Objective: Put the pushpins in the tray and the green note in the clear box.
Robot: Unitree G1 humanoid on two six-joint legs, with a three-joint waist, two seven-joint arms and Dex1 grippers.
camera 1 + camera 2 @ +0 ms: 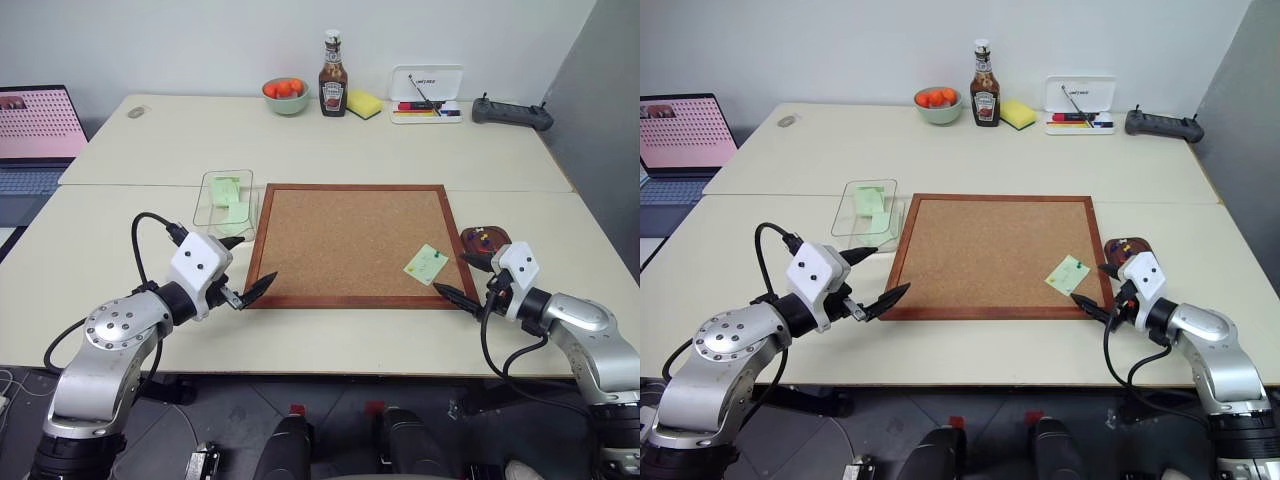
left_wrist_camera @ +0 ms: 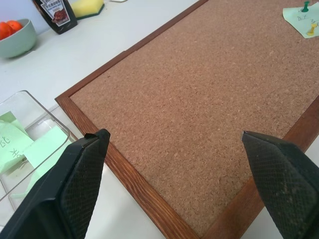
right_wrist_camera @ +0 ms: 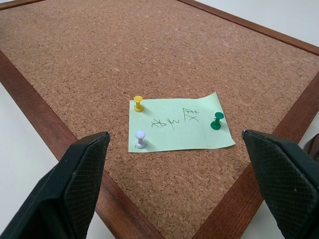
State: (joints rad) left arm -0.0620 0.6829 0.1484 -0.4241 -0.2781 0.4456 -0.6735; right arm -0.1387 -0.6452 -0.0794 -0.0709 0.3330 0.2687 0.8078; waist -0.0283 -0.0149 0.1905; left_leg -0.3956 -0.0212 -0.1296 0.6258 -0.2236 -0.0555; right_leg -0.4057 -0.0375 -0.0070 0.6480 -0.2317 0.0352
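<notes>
The right gripper (image 3: 174,184), jaws wide and empty, faces the framed cork board (image 1: 350,240). Straight ahead lies the thin green note (image 3: 179,124), pinned by yellow (image 3: 138,103), white (image 3: 140,139) and green (image 3: 216,121) plastic pushpins. Best to pinch one head and lift straight.

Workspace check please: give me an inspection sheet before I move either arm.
Surface: cream table; cork board lies in the middle.
Job's things: green note held on board by yellow pushpin, white pushpin, green pushpin; round tray holds pins already; clear box holds green notes.
Clutter: ketchup bottle, bowl of oranges, sponge, pen tray, controller.
Grippers: left pincer open, empty; right pincer open, empty.
Cables: black, on both wrists.
Surroundings: laptop.
</notes>
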